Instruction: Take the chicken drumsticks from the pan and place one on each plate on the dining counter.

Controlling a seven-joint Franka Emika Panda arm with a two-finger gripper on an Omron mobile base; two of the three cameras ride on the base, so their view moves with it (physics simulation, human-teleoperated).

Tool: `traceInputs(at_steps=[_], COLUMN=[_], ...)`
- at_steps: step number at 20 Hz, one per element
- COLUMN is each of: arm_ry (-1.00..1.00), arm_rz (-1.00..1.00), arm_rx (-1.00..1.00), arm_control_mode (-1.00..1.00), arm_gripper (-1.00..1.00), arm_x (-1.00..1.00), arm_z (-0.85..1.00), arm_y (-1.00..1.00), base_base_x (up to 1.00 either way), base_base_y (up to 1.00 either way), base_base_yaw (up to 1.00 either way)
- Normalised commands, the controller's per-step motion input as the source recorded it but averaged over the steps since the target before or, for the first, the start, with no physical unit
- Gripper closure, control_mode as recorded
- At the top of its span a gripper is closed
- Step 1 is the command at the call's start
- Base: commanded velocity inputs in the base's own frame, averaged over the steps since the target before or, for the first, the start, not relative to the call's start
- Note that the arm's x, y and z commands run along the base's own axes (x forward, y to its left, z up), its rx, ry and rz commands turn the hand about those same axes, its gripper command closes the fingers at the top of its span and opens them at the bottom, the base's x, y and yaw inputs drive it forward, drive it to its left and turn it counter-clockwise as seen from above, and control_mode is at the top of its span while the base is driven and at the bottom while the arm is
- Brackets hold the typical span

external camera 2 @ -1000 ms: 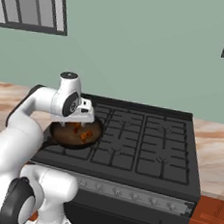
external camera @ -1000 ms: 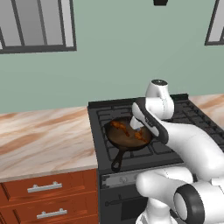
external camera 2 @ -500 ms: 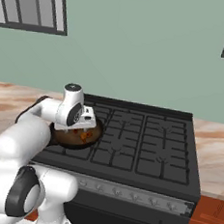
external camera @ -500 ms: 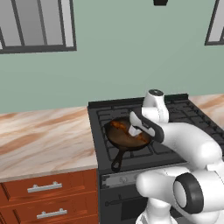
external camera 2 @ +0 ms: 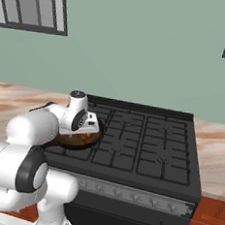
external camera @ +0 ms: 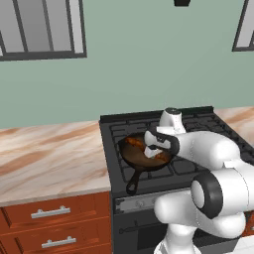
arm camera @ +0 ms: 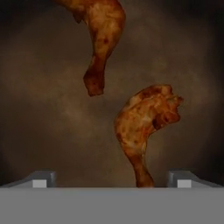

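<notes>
My end effector (arm camera: 111,180) is wide open over the pan (external camera: 141,158) at frame centre on the stove (external camera 2: 144,151). Both drumsticks (arm camera: 146,127) lie inside, apart. Probably light, greasy, slippery; I'd pinch the nearer one across its meaty upper end.

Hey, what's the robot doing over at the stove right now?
The arm is reaching into the pan on the stove, going after the drumsticks. Its claw hangs open just above them, with the nearer drumstick lying between the fingers. The other drumstick lies farther off. Nothing is gripped yet.
</notes>
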Motion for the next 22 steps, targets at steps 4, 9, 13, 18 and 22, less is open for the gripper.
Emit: traceInputs(at_steps=[4,9,13,18,22], arm_ry=[0.05,0.04,0.04,0.03,0.0], arm_rz=[-0.04,-0.04,-0.07,-0.08,-0.1], arm_rx=[0.0,0.0,0.0,0.0,-0.03], arm_control_mode=[-1.0,-1.0,-1.0,-1.0,-1.0], arm_gripper=[-1.0,-1.0,-1.0,-1.0,1.0], arm_x=[0.32,0.31,0.22,0.1,0.0], arm_z=[-0.26,-0.24,-0.25,-0.36,-0.53], arm_y=[0.0,-0.01,-0.08,-0.02,0.0], base_base_x=[0.0,0.0,0.0,0.0,0.0], base_base_y=[0.0,0.0,0.0,0.0,0.0], base_base_yaw=[0.0,0.0,0.0,0.0,0.0])
